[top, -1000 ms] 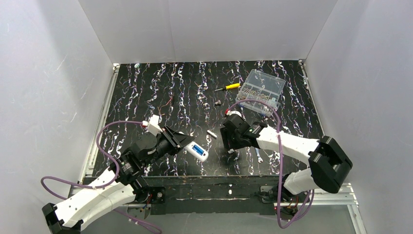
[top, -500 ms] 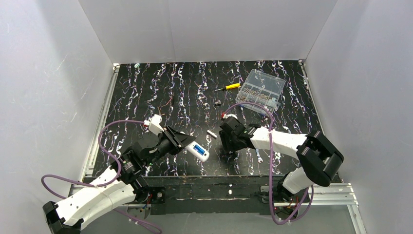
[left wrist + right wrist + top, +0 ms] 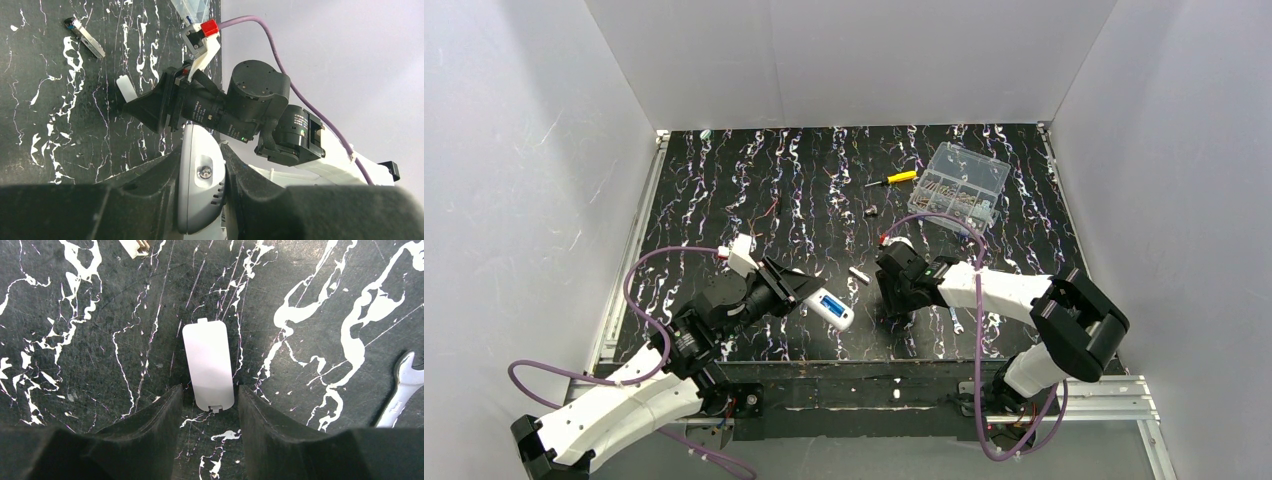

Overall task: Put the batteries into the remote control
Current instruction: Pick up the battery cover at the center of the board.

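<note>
Left end effector (image 3: 200, 165): clamped on the remote control (image 3: 199, 192), one finger against each long side
Remote control: in the left end effector's grip, over the near part of the surface (image 3: 310, 300), its free end pointing toward the right arm
Blue patch (image 3: 828, 304): on the remote's upward face; too small to tell what it was
Right end effector (image 3: 210, 392): fingers apart, pointing down at the surface, one on each side of the near end of a flat white cover (image 3: 208, 362)
Cover: lay flat on the surface; contact with the fingers could not be told
Wrench (image 3: 400, 392): flat on the surface, to the right of the cover
Far right: clear box (image 3: 959, 187) with a screwdriver (image 3: 894, 179) just beside it
</note>
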Tool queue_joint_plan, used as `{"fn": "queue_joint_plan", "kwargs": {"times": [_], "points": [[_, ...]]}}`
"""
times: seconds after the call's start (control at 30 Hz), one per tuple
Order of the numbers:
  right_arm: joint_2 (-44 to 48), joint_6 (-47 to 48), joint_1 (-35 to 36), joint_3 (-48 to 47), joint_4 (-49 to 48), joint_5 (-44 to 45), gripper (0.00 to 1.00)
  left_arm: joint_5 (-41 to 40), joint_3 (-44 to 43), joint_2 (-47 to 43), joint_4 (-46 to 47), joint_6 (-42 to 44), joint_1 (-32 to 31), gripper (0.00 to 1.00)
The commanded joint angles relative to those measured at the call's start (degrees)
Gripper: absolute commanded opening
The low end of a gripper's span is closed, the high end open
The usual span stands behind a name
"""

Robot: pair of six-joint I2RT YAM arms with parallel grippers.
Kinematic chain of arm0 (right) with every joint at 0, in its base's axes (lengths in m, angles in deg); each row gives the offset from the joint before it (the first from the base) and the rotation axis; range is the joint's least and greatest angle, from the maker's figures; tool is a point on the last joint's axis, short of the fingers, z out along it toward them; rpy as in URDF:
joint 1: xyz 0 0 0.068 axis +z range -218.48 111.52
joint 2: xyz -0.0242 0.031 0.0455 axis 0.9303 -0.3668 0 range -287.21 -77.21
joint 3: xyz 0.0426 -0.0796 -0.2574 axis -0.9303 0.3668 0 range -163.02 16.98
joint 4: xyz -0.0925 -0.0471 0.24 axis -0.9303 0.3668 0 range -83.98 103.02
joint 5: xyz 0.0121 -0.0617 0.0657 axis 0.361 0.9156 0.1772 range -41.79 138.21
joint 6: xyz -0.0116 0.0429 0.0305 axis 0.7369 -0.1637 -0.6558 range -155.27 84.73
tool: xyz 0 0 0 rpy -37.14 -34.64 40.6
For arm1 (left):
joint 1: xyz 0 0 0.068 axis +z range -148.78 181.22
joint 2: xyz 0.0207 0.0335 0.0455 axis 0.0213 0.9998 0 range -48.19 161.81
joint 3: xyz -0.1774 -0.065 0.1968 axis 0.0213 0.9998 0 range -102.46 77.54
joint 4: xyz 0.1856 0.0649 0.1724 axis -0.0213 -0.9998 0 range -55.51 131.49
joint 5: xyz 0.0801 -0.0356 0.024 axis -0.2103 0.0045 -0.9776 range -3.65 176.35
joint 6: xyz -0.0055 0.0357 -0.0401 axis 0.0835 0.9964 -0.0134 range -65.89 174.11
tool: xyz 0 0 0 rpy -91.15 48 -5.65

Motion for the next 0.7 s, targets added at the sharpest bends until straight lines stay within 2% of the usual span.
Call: {"fn": "queue_joint_plan", "kwargs": {"times": [0.0, 0.47, 0.67], "points": [[-0.74, 0.00, 0.74, 0.83, -0.19, 0.26, 0.52, -0.60, 0.16, -0.54, 3.59, -0.04, -0.06, 0.00], [-3.31, 0.38, 2.91, -1.35, 3.67, 3.56, 0.47, -0.82, 0.47, -0.72, 3.86, -0.05, -0.05, 0.00], [-3.51, 0.27, 3.57, -1.72, 4.25, 4.07, 0.38, -0.83, 0.43, -0.55, 4.23, -0.13, -0.05, 0.00]]}}
